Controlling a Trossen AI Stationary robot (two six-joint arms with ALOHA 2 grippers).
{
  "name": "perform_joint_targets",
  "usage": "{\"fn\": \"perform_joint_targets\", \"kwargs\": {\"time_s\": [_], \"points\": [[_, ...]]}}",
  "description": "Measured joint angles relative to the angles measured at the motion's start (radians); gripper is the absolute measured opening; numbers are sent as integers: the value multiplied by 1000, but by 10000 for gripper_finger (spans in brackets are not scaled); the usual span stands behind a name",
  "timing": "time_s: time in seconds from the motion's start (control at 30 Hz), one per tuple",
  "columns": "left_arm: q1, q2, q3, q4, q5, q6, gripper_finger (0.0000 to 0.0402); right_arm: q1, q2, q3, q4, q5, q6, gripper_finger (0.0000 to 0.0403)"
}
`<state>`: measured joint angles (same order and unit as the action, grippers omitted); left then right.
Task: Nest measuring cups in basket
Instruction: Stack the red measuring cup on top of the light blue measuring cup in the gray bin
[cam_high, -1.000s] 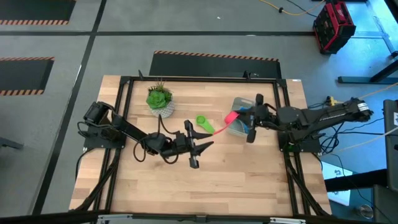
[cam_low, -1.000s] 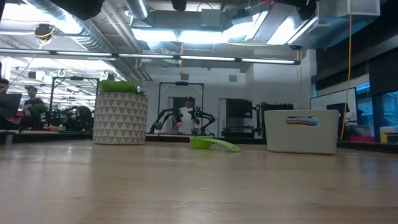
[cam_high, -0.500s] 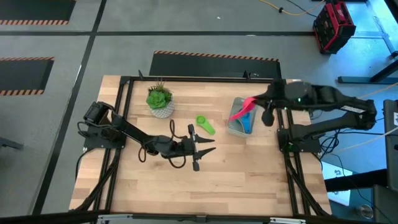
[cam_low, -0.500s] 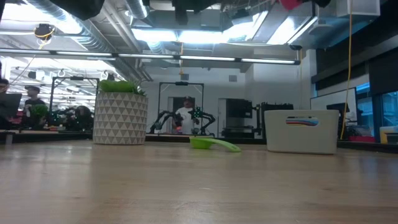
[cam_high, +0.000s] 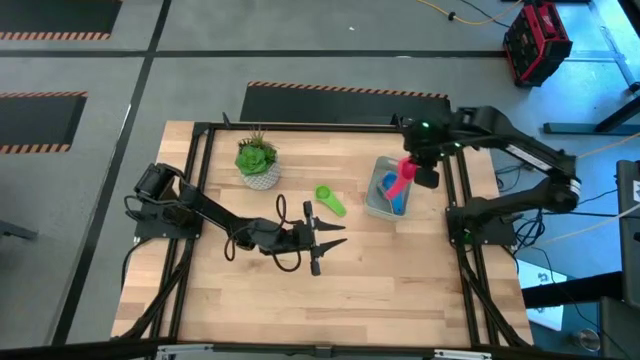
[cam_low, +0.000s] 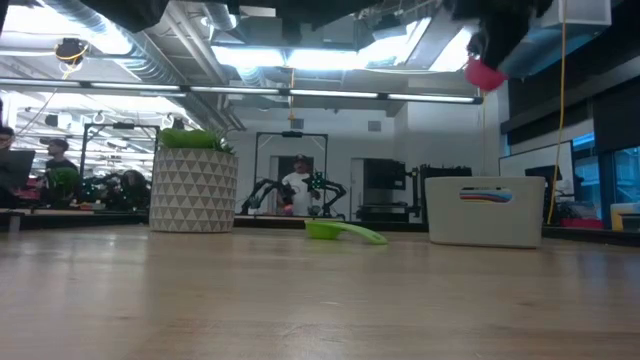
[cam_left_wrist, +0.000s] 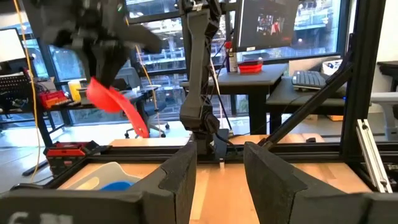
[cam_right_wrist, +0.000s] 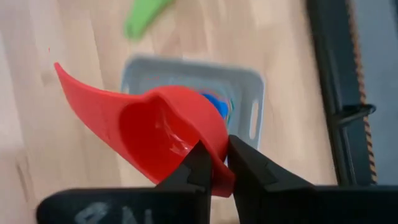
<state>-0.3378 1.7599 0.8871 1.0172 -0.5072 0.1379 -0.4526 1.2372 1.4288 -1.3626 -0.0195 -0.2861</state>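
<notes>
Right claw (cam_right_wrist: 214, 163) clamped on red cup (cam_right_wrist: 163, 135), held above grey basket (cam_high: 378, 200). Left claw (cam_high: 318, 240) spread apart, high over surface (cam_high: 400, 290), near green cup (cam_high: 329, 199).

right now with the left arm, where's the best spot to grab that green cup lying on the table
Probably the handle. The green cup lies flat on the wood between the plant pot and the basket, bowl end toward the pot and its thin handle toward the basket. Coming from above with the left pincer, open and just short of it, jaws straddling the handle's narrow width, looks easier than the wider bowl.
</notes>
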Motion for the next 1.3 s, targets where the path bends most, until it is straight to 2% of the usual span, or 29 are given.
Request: {"fn": "perform_joint_targets", "kwargs": {"time_s": [0.33,0.47,0.77,1.3], "points": [[0,0,0,-16,0,3,127,-110,211,0,-49,-14,-395,42],[0,0,0,-17,0,3,127,-110,288,0,-47,65,-481,42],[0,0,0,-42,0,3,127,-90,429,0,-43,70,-509,42],[0,0,0,-52,0,3,127,-28,577,0,-15,70,-512,42]]}}
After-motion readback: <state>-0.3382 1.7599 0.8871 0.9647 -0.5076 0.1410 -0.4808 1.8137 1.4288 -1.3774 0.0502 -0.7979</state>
